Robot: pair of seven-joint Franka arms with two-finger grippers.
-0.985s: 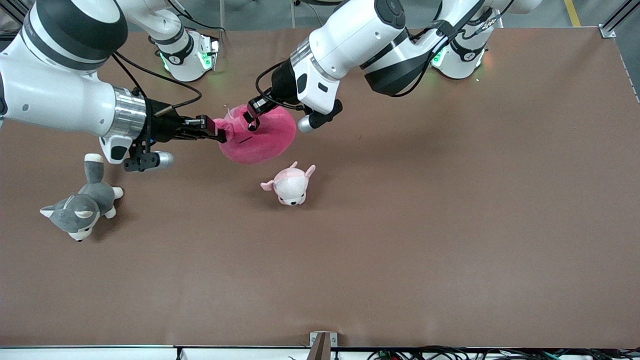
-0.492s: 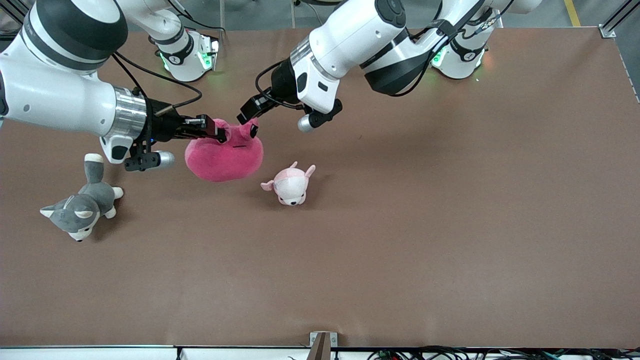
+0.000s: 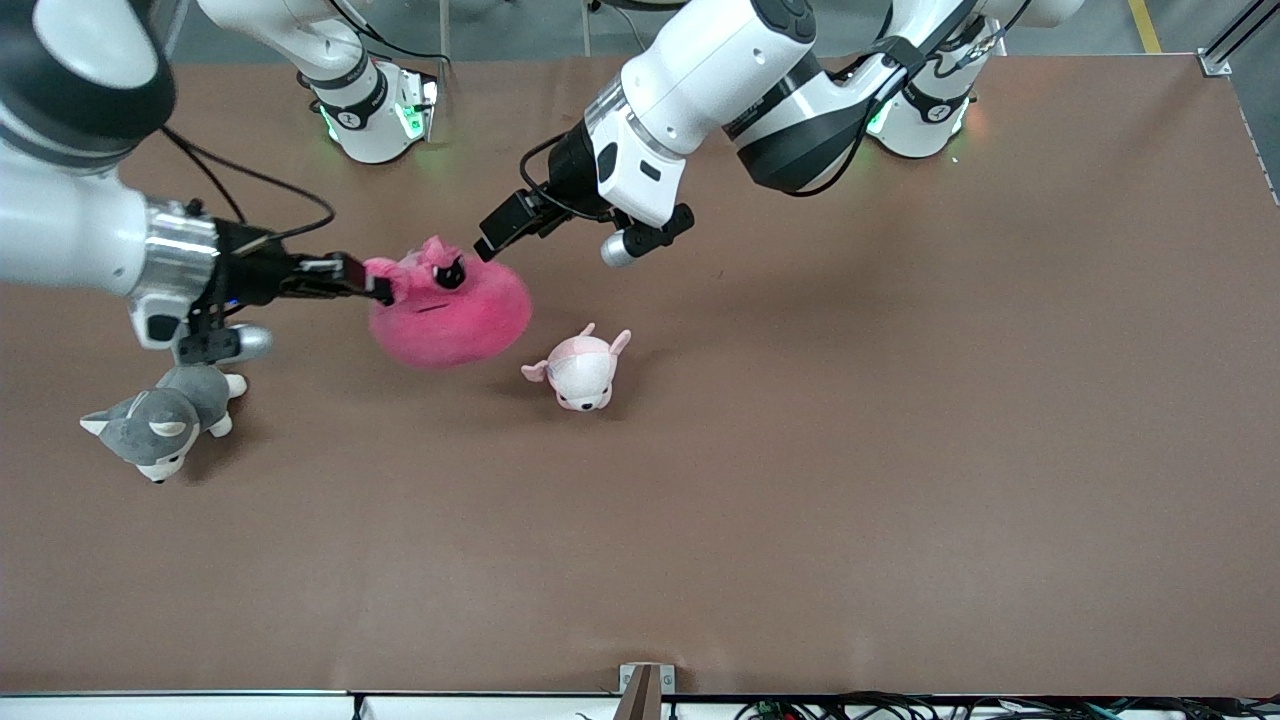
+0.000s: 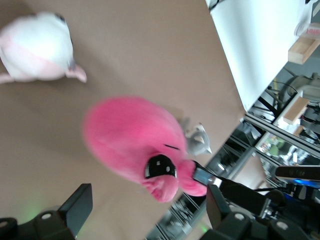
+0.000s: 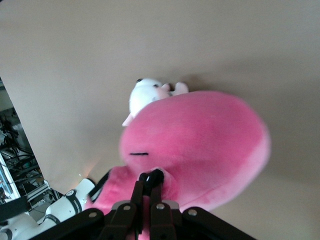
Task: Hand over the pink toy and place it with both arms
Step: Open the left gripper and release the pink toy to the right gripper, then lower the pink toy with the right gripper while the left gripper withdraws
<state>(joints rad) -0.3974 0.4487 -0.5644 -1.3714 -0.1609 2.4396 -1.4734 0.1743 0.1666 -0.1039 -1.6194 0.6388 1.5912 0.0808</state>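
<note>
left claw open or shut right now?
Open. The left claw has its fingers spread apart with nothing between them; the pink toy hangs from the right claw, which is shut on it.

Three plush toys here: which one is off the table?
The pink toy, pinched by the right tool. The puppy toy and the husky toy lie on the table.

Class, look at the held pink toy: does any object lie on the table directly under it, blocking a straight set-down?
Nothing visible does. The right gripper holds the pink toy over bare table; the puppy plush and husky plush lie off to either side.
</note>
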